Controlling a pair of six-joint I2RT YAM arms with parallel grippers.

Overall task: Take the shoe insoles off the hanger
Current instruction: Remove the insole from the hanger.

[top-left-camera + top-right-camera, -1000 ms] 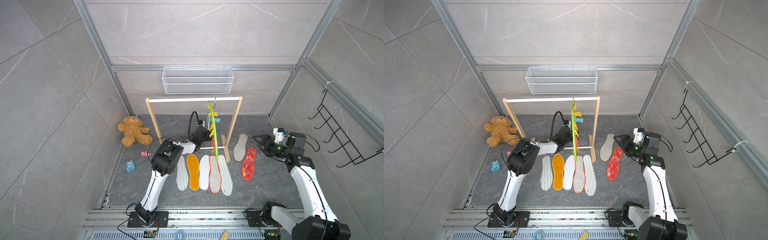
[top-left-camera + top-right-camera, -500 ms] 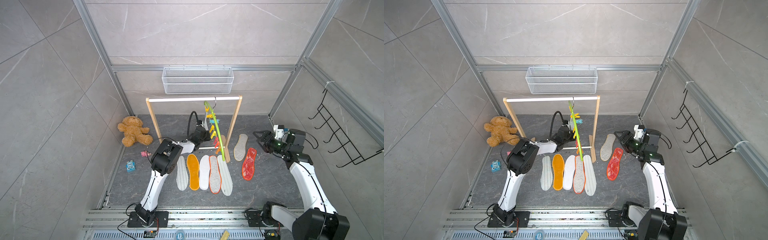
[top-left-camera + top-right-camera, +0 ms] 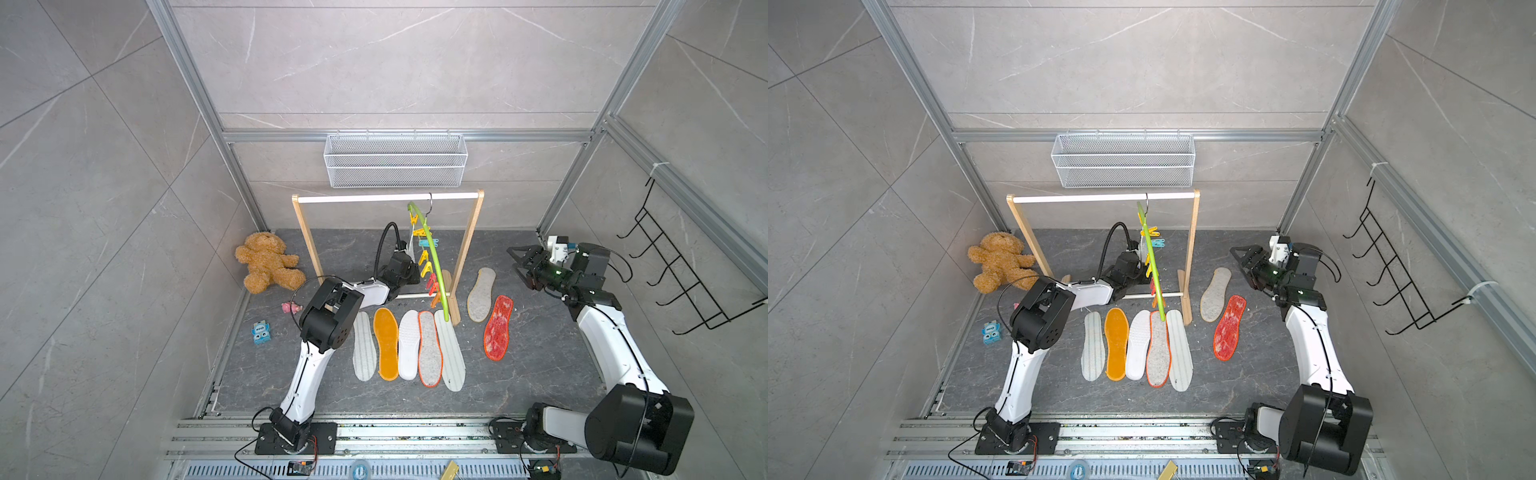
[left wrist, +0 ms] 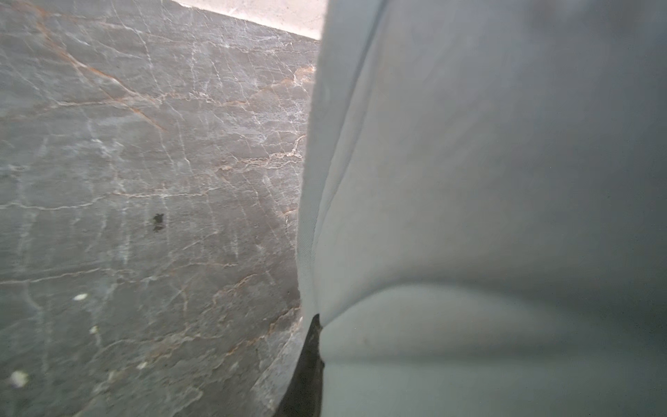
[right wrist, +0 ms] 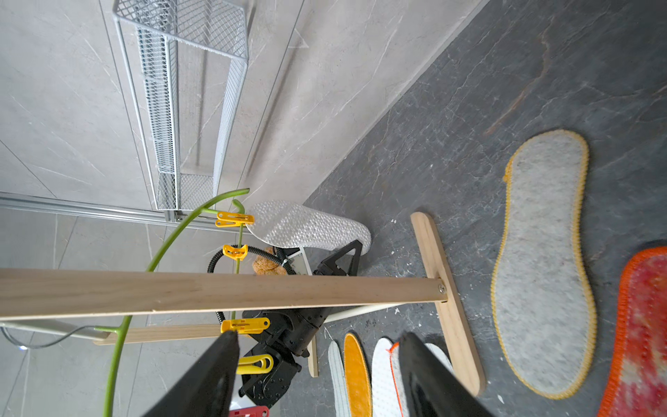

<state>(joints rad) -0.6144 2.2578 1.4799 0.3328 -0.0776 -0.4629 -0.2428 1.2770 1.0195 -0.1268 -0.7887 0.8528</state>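
**Blue-grey insole** (image 5: 306, 226): being held at one end by a yellow clip (image 5: 234, 219) on the green hanger (image 3: 435, 259). The hanger is being carried, tilted, by its hook on the white rail of the wooden rack (image 3: 386, 199). This is judged the only insole not yet taken off

**Left claw** (image 3: 409, 268): being pressed together on the free end of that insole. Its wrist view is being filled by the pale surface

**Right claw** (image 3: 518, 268): being kept spread and empty, well apart from the rack

**Floor** (image 3: 540, 353): a row of five insoles (image 3: 408, 345) is being kept flat before the rack, with a felt insole (image 3: 481, 295) and a red insole (image 3: 498, 328) beside it

**Risks, as judged**
- The hanger is being held by its hook alone, so a pull could lift it off the rail or swing it into the row below
- If the clip is gripping harder than the claw, the insole could bend and slip free
- The light rack could be dragged or tipped

**Writing**: none is being made out — a mark on the small blue toy (image 3: 260, 332) is too small to read
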